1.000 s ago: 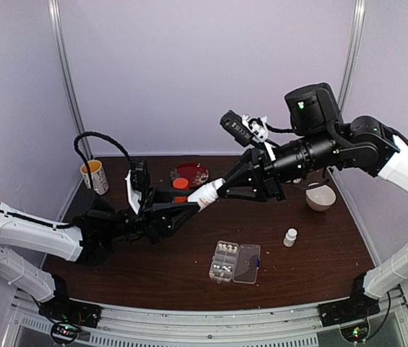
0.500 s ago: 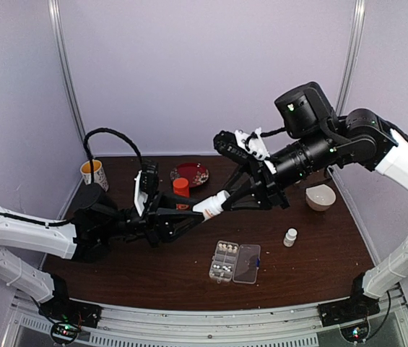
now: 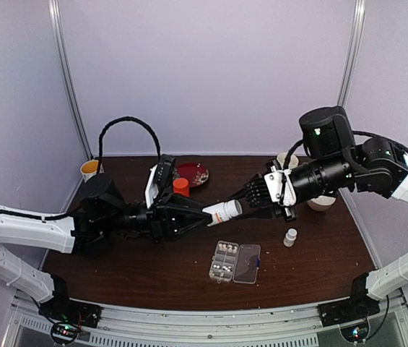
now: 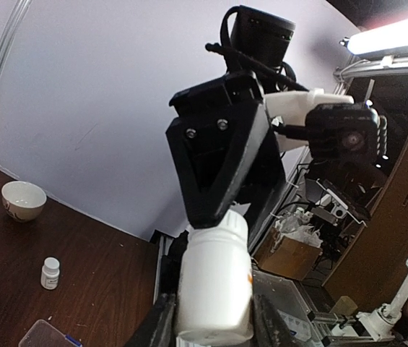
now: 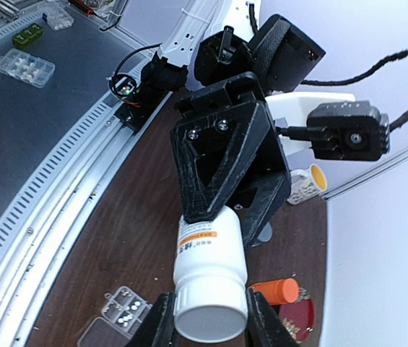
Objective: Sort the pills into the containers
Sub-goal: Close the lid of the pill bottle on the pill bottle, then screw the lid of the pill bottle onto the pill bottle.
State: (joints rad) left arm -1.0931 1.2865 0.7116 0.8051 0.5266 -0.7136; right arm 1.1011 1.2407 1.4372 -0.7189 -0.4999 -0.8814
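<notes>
Nearest the arms, the box lies open on the table, its clear lid flat to the right. A few pills sit in its little cups. Just right of it stands a small bottle. Farther back and up in the air, both arms meet at a big bottle lying on its side. The left gripper is closed around its body. The right gripper reaches its cap end, and in the right wrist view its fingers look pressed on the cap. The bottle hangs behind the box, not over it. If the cap comes off here, pills could pour onto the table and roll away. If one gripper squeezes too softly while the other twists, the bottle could turn or drop. Behind it are an orange bottle and a red plate. A bowl is half hidden by the right arm. A mug stands at the far left. Nobody can see inside the big bottle, and the pills are too small to count.
</notes>
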